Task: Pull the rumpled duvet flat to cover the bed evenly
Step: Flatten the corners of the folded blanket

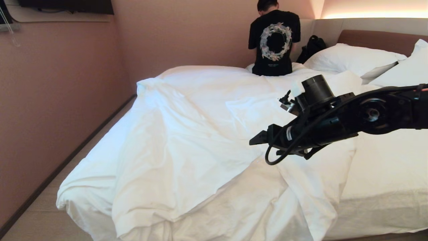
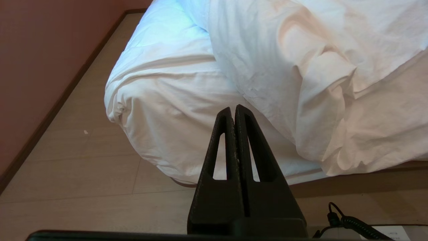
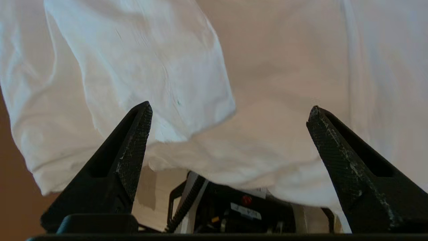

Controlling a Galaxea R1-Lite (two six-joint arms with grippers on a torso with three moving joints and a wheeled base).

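1. Duvet (image 1: 187, 144) lies rumpled across the bed (image 1: 384, 187), bunched toward the foot and the left side, with one folded flap turned over on top and its lower edge hanging over the foot of the mattress.
2. Right gripper (image 3: 230, 110) hangs above the duvet's hanging edge, fingers (image 3: 133, 140) spread wide apart with nothing between them; the white fabric lies just beyond the fingertips, not touching them.
3. In the head view the right gripper (image 1: 259, 140) and its arm reach in from the right, over the middle of the duvet.
4. Left gripper (image 2: 234, 110) sits low at the foot corner of the bed, its 2 fingers (image 2: 222, 140) pressed together and holding nothing; the duvet's draped corner lies beyond the fingertips, apart from them.
5. Uncovered mattress sheet (image 1: 391, 167) shows on the right side of the bed, behind the right arm.
6. 2 pillows (image 1: 351, 58) rest at the headboard (image 1: 378, 40), well beyond the right gripper.
7. A person (image 1: 274, 40) in a black printed shirt sits on the far edge of the bed, back to the camera, with a black bag (image 1: 312, 47) just beside.
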